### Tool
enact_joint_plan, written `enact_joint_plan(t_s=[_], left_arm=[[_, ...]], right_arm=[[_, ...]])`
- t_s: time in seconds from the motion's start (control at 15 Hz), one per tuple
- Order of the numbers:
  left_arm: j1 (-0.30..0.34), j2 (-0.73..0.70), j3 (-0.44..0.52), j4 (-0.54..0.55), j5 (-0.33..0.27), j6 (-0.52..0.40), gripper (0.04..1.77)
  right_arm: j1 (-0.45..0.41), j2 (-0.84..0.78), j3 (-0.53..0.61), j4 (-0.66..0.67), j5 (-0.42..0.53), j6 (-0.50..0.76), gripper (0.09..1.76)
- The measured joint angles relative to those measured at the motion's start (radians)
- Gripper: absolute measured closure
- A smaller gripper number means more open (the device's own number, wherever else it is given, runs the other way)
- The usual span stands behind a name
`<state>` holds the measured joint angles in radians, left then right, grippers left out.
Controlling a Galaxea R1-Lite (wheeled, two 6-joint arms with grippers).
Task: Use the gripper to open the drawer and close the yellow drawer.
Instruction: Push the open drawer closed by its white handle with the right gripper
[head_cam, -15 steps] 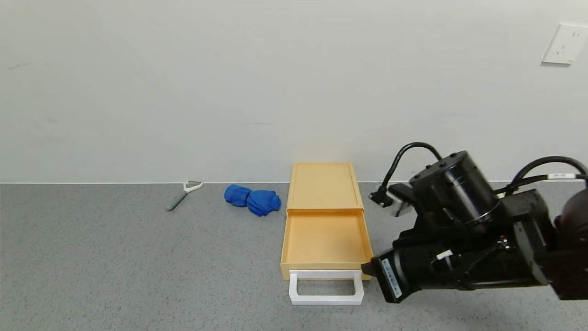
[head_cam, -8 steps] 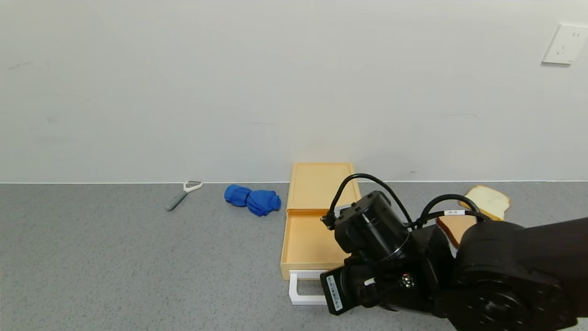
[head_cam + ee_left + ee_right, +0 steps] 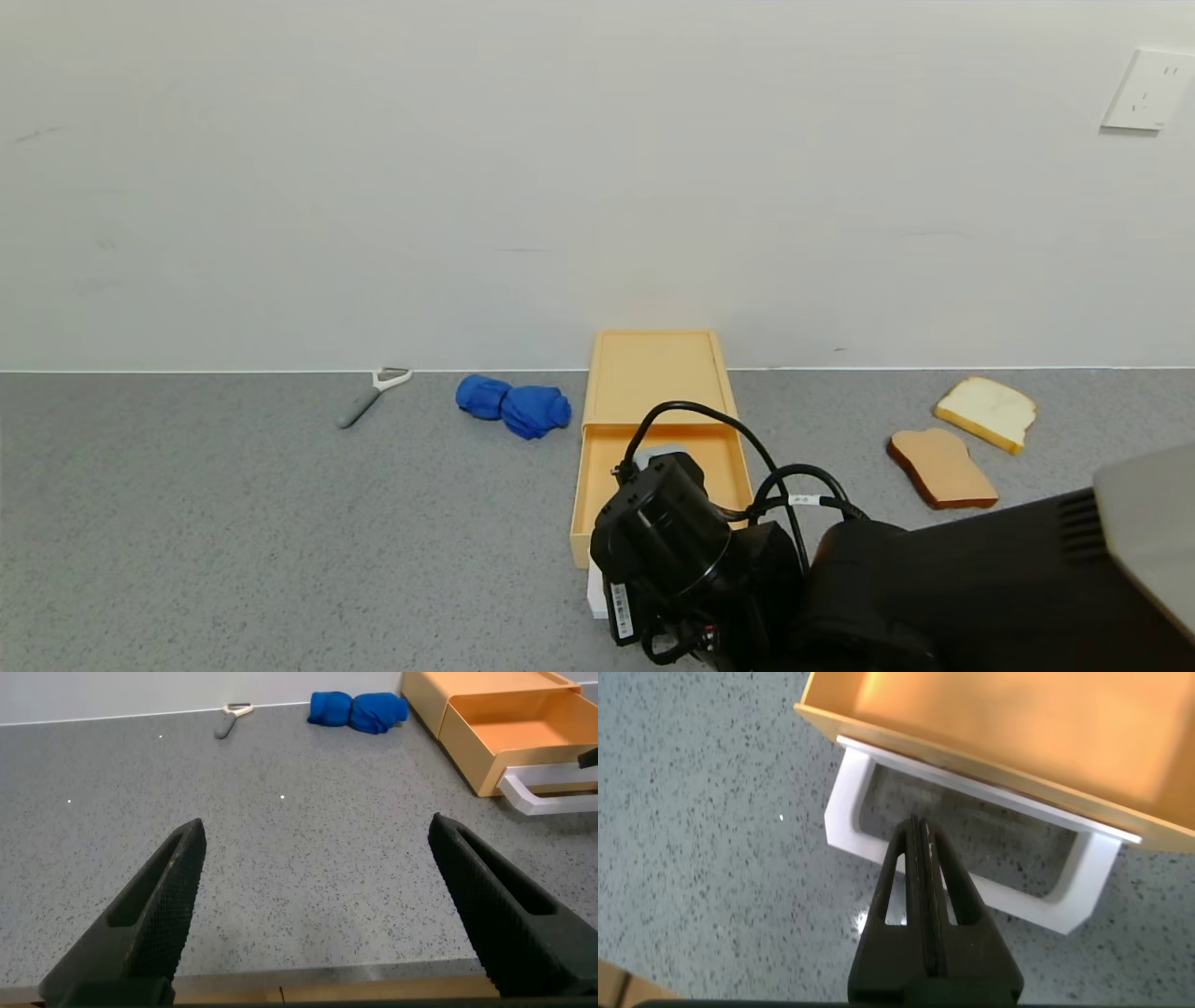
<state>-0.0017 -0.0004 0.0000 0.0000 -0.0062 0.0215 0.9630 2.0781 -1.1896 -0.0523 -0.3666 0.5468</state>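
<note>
The pale yellow drawer box (image 3: 655, 371) stands against the wall with its drawer (image 3: 665, 462) pulled out and empty. My right arm's black end piece (image 3: 667, 551) hangs over the drawer's front and hides most of the white loop handle (image 3: 596, 597). In the right wrist view my right gripper (image 3: 918, 829) is shut and empty. Its tip is over the handle (image 3: 1018, 903), at the near bar by the loop's opening. I cannot tell if it touches. My left gripper (image 3: 316, 826) is open and empty, well above the table's front edge, left of the drawer (image 3: 523, 728).
A blue cloth (image 3: 513, 406) and a grey peeler (image 3: 372, 394) lie left of the box by the wall. Two bread slices (image 3: 985, 411) (image 3: 941, 467) lie to its right. A wall socket (image 3: 1146, 89) is at the upper right.
My right arm has swung left from beside the drawer's right corner to over the handle at its front, uncovering the bread slices. The drawer has not moved.
</note>
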Motion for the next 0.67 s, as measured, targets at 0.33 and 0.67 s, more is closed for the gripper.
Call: enact_joint_plan(t_s=[0.33, 0.67], left_arm=[[0.000, 0.000, 0.000, 0.000, 0.000, 0.000, 0.09], [0.000, 0.000, 0.000, 0.000, 0.000, 0.000, 0.09]], right_arm=[[0.030, 0.037, 0.032, -0.099, -0.103, 0.006, 1.73], [0.060, 0.074, 0.093, -0.276, -0.185, 0.001, 1.73]])
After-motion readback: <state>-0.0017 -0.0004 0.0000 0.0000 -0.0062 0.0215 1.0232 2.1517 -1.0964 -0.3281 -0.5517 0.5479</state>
